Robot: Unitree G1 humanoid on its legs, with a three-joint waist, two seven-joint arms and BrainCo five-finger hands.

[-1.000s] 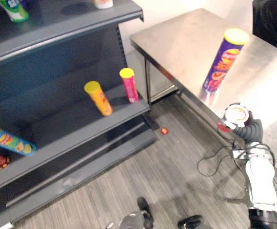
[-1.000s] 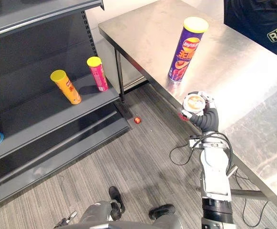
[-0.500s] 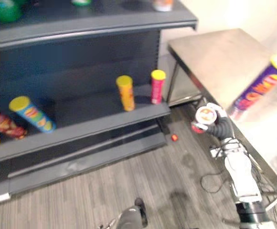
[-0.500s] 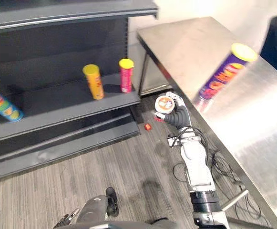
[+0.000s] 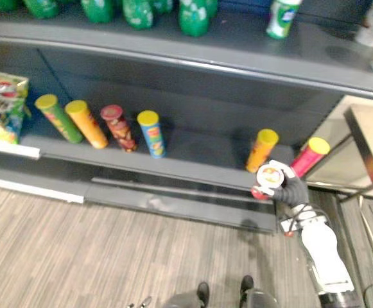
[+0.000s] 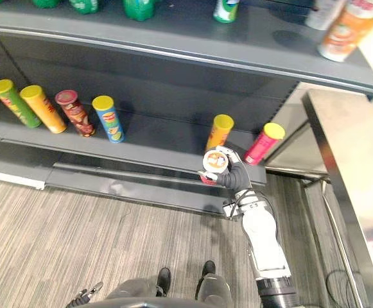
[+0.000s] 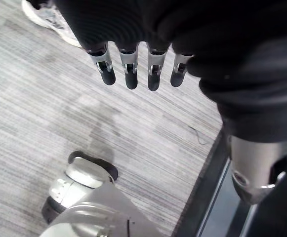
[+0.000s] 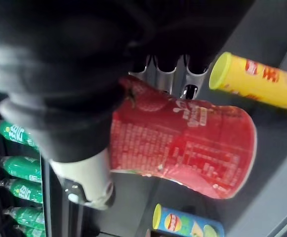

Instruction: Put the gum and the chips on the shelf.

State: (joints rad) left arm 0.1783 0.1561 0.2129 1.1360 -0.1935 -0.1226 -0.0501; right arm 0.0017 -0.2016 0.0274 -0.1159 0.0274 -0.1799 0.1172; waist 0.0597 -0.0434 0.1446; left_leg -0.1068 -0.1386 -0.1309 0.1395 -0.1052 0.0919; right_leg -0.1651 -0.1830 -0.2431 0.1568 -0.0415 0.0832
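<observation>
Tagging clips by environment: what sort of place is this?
Probably a shop aisle, or a mock-up of one: dark grey retail shelving with chip cans lined up, green bottles on the tier above and snack bags at one end. The right hand holds a red tub before it.

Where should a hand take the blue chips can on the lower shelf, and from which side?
Probably around the middle of the blue chips can, coming from the open front of the shelf. It stands upright, a slim round tube; the upper shelf board hangs over it, and a dark red can stands close on one side.
</observation>
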